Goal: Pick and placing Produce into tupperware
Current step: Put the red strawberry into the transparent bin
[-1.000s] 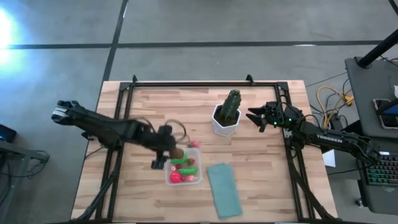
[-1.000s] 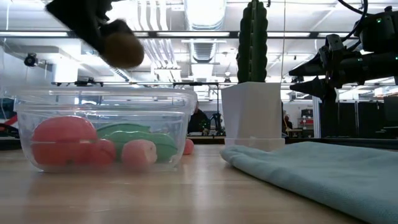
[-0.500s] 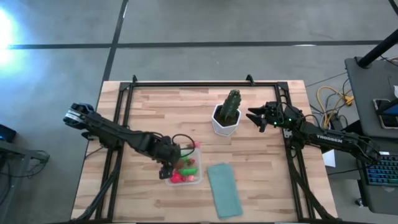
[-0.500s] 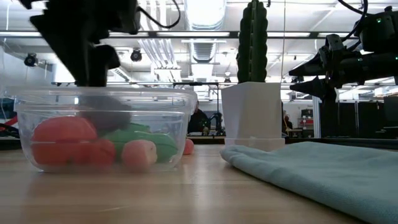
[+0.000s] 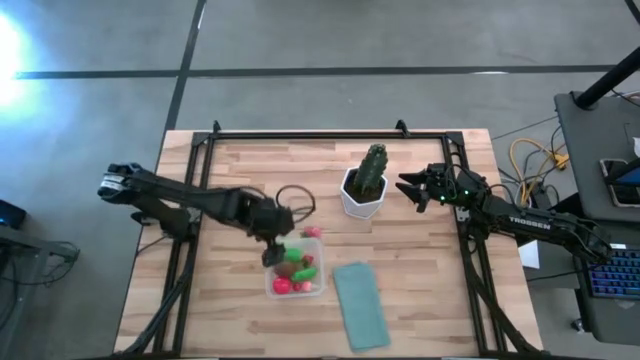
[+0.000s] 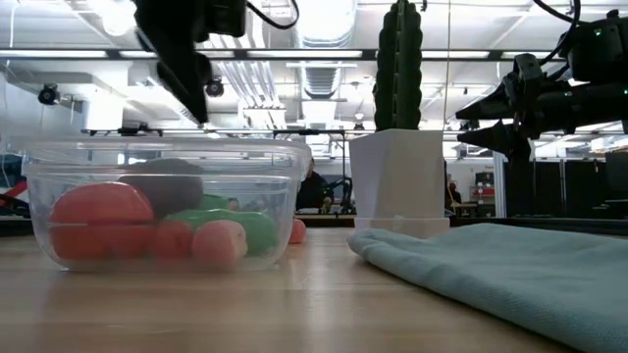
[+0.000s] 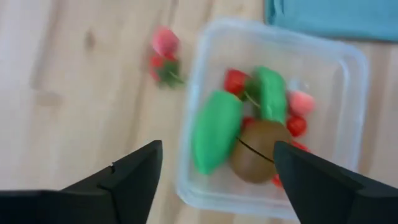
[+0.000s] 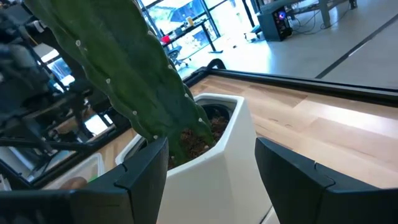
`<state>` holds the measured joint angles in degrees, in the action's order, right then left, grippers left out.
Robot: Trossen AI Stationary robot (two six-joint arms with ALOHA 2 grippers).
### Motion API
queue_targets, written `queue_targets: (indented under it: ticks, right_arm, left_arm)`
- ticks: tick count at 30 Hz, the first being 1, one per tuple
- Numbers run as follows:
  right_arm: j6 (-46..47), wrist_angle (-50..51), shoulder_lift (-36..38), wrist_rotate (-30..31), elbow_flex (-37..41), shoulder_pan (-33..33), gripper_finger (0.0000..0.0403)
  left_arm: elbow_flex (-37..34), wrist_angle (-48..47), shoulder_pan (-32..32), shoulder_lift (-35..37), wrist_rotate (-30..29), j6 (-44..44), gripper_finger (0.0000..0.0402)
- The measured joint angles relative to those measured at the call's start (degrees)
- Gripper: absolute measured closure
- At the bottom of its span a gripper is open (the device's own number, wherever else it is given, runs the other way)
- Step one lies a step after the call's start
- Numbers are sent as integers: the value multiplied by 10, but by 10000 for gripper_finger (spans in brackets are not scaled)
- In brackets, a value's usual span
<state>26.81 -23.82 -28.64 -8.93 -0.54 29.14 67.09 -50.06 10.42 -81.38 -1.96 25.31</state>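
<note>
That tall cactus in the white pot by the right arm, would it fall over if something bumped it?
Probably, if hit high up. The cactus stands much taller than its white pot, so a push near the top would likely tip it. The pot looks broad and flat-bottomed on the table, so a low nudge would more likely slide it.

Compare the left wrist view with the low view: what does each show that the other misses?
Only the left wrist view shows the whole strawberry lying outside the box. Only the low view shows the cactus, its white pot and the right hand. Both show the clear box holding the brown fruit, plus the teal cloth.
</note>
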Motion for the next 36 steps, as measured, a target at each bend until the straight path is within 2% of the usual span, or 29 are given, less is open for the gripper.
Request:
queue_targets:
  ticks: [2, 5, 9, 14, 20, 26, 36]
  right_arm:
    - [0, 0, 0, 0, 0, 0, 170]
    - [0, 0, 0, 0, 0, 0, 170]
    - [0, -1, 0, 0, 0, 0, 170]
    - [0, 0, 0, 0, 0, 0, 170]
    - [0, 0, 0, 0, 0, 0, 170]
    - [0, 0, 0, 0, 0, 0, 170]
    - [0, 0, 0, 0, 0, 0, 170]
  left_arm:
    - [5, 0, -26, -6, -6, -15, 125]
    - [7, -1, -81, -25, -1, 49, 150]
    - [7, 0, -157, -52, 58, 139, 173]
    - [22, 1, -209, -103, 96, 163, 178]
    - [83, 2, -207, -189, 119, 120, 178]
    - [143, -4, -199, -264, 109, 56, 179]
    - [170, -77, -183, -314, 135, 43, 179]
